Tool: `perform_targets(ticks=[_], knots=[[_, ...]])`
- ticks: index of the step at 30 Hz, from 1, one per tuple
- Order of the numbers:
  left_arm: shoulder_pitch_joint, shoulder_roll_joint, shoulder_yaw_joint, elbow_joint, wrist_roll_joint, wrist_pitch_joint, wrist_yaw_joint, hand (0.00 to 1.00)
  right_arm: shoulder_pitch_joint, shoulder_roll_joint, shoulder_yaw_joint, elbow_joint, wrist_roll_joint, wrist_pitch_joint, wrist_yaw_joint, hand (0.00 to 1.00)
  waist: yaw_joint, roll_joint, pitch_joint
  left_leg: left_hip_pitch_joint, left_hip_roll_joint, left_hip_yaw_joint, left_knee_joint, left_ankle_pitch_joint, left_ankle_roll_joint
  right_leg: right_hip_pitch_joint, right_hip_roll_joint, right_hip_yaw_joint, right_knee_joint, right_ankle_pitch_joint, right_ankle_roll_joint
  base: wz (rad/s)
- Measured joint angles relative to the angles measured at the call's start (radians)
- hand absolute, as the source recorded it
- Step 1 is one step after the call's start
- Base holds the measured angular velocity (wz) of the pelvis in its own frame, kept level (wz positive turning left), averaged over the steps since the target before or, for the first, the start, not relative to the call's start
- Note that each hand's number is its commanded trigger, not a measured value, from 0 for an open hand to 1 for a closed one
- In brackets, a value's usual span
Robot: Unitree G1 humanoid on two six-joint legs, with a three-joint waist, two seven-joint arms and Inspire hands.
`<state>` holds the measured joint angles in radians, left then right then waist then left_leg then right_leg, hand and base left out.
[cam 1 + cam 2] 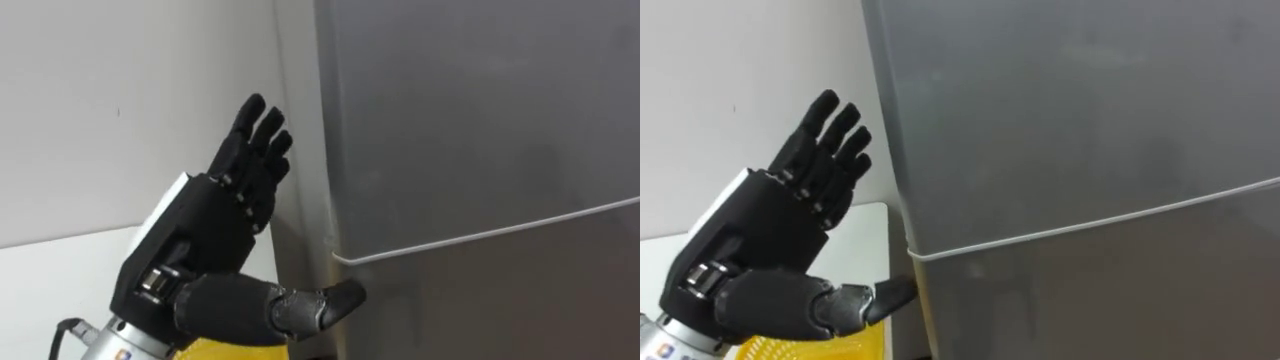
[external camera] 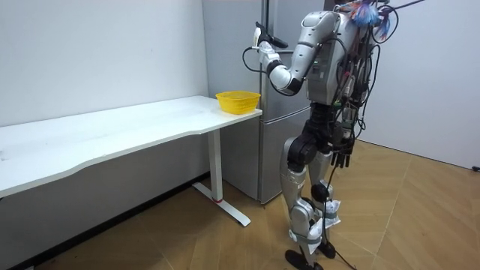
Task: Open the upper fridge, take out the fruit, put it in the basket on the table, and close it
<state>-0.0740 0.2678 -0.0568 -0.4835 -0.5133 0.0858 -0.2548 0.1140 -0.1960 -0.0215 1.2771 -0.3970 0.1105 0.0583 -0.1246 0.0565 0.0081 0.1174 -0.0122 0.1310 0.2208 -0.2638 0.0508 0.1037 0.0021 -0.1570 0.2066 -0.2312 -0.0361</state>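
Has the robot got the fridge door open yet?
No, the upper fridge door is shut flat, and the left hand is raised open beside the door's edge, holding nothing.

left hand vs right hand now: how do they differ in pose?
Left hand is raised at about shoulder height; right hand hangs low beside the hip. Left hand is open at the fridge's left edge, thumb by the door seam; right hand is away from the fridge. Both are black.
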Motion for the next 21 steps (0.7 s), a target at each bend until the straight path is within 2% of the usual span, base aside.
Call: perform_targets(ticks=[2,13,14,15,16,17,21], knots=[[0.0,0.002,-0.006,0.009,0.0,0.002,-0.003,0.0,-0.006,0.0,0.0,0.005,0.0,-0.001,-0.005,0.0,-0.011,-0.001,0.001,0.0,0.0,0.0,0.0,0.0,0.0,0.0,0.0,0.001,-0.001,0.0,0.0,0.0],[-0.019,0.003,-0.062,0.009,0.0,0.002,-0.035,0.0,-0.012,-0.004,0.001,0.018,0.0,0.0,-0.013,0.0,-0.014,-0.004,0.0027,0.002,0.0,0.004,-0.012,0.0,0.0,0.001,0.001,0.005,-0.002,0.0,0.0,-0.01],[-0.019,0.003,-0.067,0.009,0.0,0.002,-0.042,0.15,-0.014,-0.004,0.001,0.018,0.0,0.0,-0.013,0.0,-0.014,-0.004,0.0027,0.002,0.0,0.004,-0.015,0.0,0.0,0.002,0.002,0.005,-0.002,0.0,0.0,0.0],[-0.019,0.003,-0.066,0.009,0.0,0.002,-0.043,0.72,-0.014,-0.004,0.001,0.018,0.0,-0.001,-0.012,0.0,-0.014,-0.004,0.0027,0.002,0.0,0.004,-0.016,0.0,0.0,0.003,0.002,0.005,-0.002,0.0,0.0,0.0],[-0.019,0.003,-0.066,0.009,0.0,0.002,-0.042,0.92,-0.014,-0.004,0.001,0.019,0.0,0.0,-0.012,0.0,-0.015,-0.004,0.0027,0.002,0.0,0.004,-0.016,0.0,0.0,0.003,0.002,0.005,-0.002,0.0,0.0,0.0],[-0.019,0.003,-0.066,0.009,0.0,0.002,-0.043,1.0,-0.014,-0.004,0.001,0.02,0.0,0.0,-0.012,0.0,-0.014,-0.004,0.0026,0.002,0.0,0.004,-0.016,0.0,0.0,0.003,0.002,0.005,-0.002,0.0,0.0,0.0],[-0.019,0.002,-0.057,0.011,0.0,0.002,-0.029,1.0,-0.014,-0.004,0.001,0.02,0.0,0.0,-0.012,0.0,-0.014,-0.004,0.0026,0.005,0.0,0.004,-0.016,0.0,0.0,0.0,0.002,0.005,-0.002,0.0,0.0,0.0]])
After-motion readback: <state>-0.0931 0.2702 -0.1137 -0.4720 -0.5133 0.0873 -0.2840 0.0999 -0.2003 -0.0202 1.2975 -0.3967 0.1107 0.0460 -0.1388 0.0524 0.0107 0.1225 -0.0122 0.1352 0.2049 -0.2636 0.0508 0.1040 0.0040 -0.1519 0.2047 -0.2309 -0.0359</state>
